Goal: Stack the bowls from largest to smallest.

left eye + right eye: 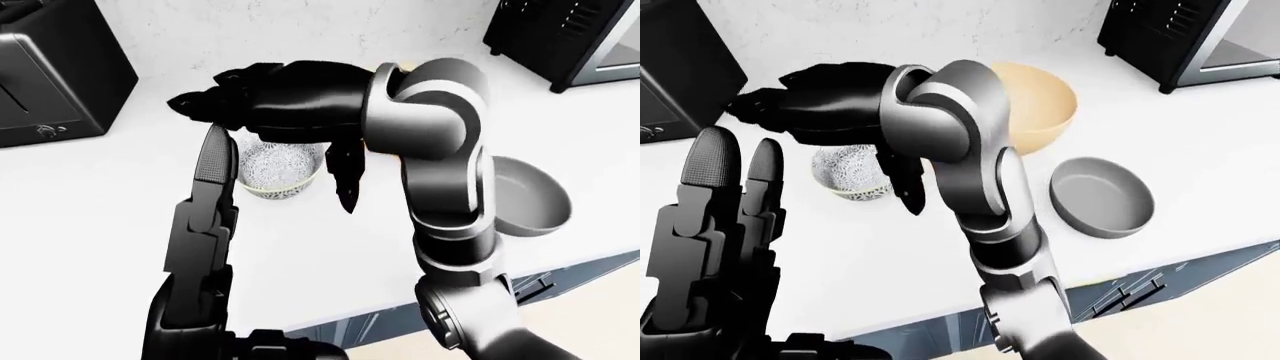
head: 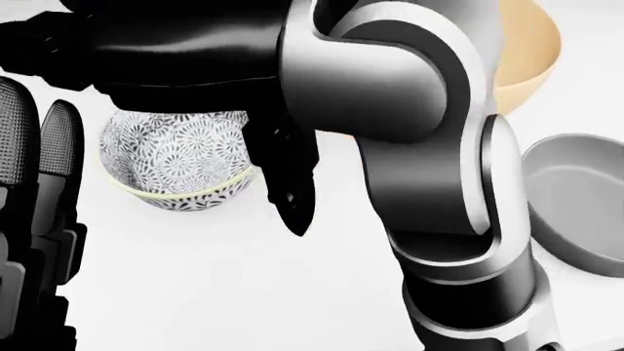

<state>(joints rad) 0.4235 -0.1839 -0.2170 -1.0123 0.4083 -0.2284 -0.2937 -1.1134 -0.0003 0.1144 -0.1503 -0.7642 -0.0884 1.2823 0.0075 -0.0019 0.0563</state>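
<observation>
White counter [image 1: 1200, 135] is carrying a patterned bowl [image 2: 175, 164], tan bowl [image 1: 1040, 105] and grey bowl [image 1: 1102, 196], while the right hand [image 1: 275, 112] is hovering open-fingered over the patterned bowl and the left hand [image 1: 725, 217] is standing open beside it.

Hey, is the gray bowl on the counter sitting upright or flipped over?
Upright. The gray bowl rests on the white counter with its opening facing up; its rim and inner floor show, and nothing is inside it.

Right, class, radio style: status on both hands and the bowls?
Right hand open over patterned bowl, one finger outside its rim. Left hand open, raised beside it. Tan bowl and grey bowl unstacked.
</observation>
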